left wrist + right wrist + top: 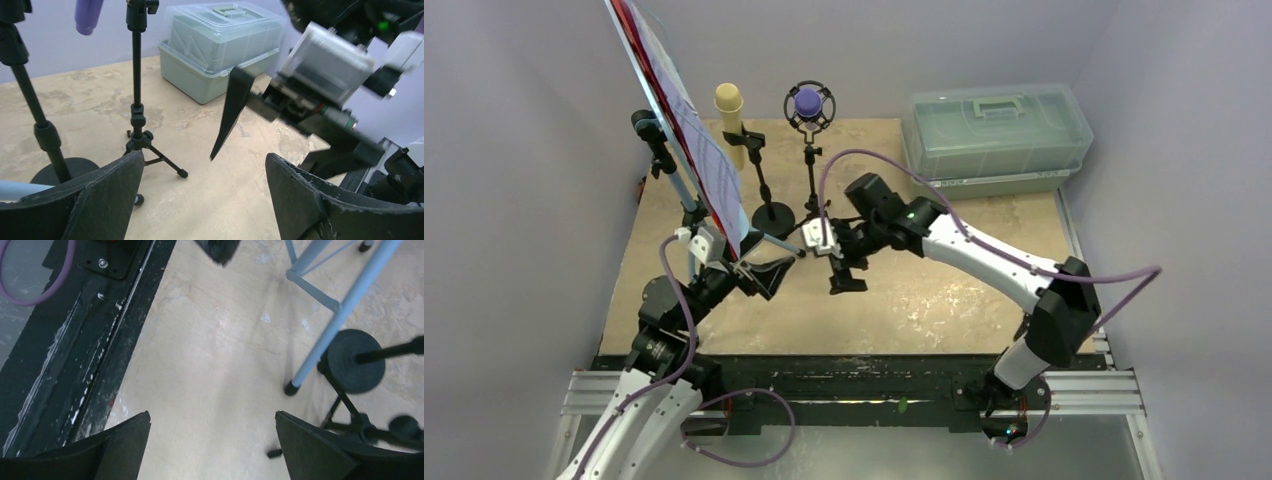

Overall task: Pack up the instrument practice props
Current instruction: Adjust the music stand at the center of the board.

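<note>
Music rest (686,195) likely light, stiff, top-heavy; grasp it low down. Left gripper (202,157), right gripper (212,415) splayed, empty

Robotics lab test booth, seen from just behind the rig. Plain pale lilac walls (514,200) box in a small beige table (944,290) on three sides. Two white-and-black robot arms, the left arm (659,345) and the right arm (984,255), are bolted to a metal rail (1094,405) at the table's near edge. Purple cables (1124,273) loop from them. The tabletop is scuffed and stained.
</note>
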Tool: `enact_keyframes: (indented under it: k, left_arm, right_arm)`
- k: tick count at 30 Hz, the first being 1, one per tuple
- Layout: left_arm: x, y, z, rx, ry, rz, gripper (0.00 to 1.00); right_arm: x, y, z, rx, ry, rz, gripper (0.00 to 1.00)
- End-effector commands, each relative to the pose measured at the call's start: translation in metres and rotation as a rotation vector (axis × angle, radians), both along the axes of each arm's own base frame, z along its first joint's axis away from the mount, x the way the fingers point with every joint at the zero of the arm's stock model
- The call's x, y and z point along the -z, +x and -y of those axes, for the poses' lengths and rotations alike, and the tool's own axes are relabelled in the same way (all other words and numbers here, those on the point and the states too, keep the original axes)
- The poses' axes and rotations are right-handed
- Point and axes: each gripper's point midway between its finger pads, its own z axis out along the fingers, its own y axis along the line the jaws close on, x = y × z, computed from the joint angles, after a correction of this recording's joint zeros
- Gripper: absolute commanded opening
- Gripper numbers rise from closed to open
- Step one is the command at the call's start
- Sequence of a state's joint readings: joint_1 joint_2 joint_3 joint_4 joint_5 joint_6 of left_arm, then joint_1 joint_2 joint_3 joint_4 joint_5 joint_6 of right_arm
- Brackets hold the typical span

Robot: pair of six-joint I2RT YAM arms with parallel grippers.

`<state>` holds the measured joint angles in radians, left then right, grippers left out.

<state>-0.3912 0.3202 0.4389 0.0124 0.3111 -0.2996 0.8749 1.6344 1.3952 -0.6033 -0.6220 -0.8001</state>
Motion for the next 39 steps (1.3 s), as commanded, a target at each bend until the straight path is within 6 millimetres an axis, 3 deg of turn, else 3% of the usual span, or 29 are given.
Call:
enact_keyframes:
  k: [1, 4, 11, 15, 22, 27, 31, 35, 39]
  left_arm:
    - [-0.006, 0.008, 0.017, 0.062, -0.063, -0.011, 0.90]
    - [0.005, 0.015, 0.027, 0.064, -0.049, -0.061, 0.90]
    - [0.053, -0.002, 0.102, 0.066, 0.134, -0.137, 0.90]
    - [0.071, -0.004, 0.130, 0.016, 0.212, -0.119, 0.91]
    - [0.099, 0.021, 0.153, -0.077, 0.277, -0.095, 0.91]
    - [0.086, 0.057, 0.143, -0.274, 0.325, -0.048, 0.91]
    - [0.099, 0.097, 0.097, -0.430, 0.291, -0.158, 0.76]
    - [0.105, 0.107, 0.062, -0.545, 0.282, -0.184, 0.60]
    - [0.113, 0.106, 0.045, -0.644, 0.327, -0.252, 0.54]
  right_arm:
    - [-0.020, 0.006, 0.051, 0.003, 0.037, -0.028, 0.99]
    - [-0.039, 0.023, 0.078, 0.092, 0.086, -0.009, 0.99]
    - [-0.064, 0.042, 0.133, 0.342, 0.201, -0.031, 0.99]
    - [-0.074, 0.041, 0.164, 0.493, 0.257, -0.020, 0.99]
    - [-0.071, 0.025, 0.212, 0.720, 0.358, 0.004, 0.99]
    - [-0.062, 0.017, 0.232, 0.828, 0.427, 0.017, 0.99]
    - [-0.061, 0.015, 0.242, 0.876, 0.473, 0.049, 0.99]
    - [-0.063, 0.015, 0.250, 0.907, 0.509, 0.084, 0.99]
    - [-0.061, 0.015, 0.253, 0.918, 0.525, 0.102, 0.99]
